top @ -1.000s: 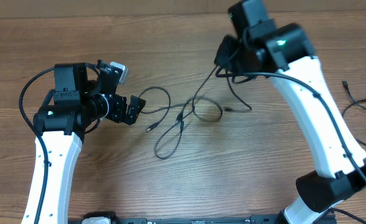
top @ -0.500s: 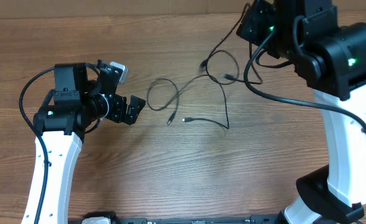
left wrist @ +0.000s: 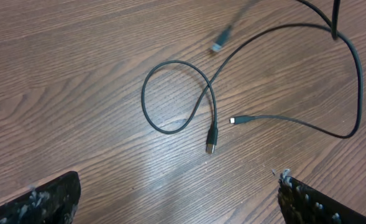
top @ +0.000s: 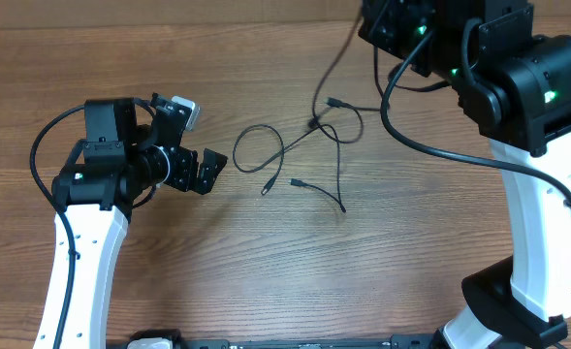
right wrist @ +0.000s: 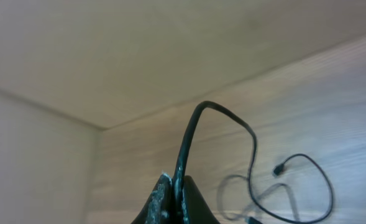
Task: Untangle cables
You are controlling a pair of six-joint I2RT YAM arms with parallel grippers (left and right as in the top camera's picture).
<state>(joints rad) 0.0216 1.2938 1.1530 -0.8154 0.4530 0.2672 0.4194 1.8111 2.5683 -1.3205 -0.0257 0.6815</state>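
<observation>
The right gripper (right wrist: 173,196) is closed on one of the cables (right wrist: 187,146), lifted; the left gripper (left wrist: 179,199) stands wide open.

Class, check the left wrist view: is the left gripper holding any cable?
No. The left gripper is open, and the cables lie on the table, untouched by it.

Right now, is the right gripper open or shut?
Shut: the right gripper pinches a thin black cable, which rises from between its closed fingertips and arcs away.
</observation>
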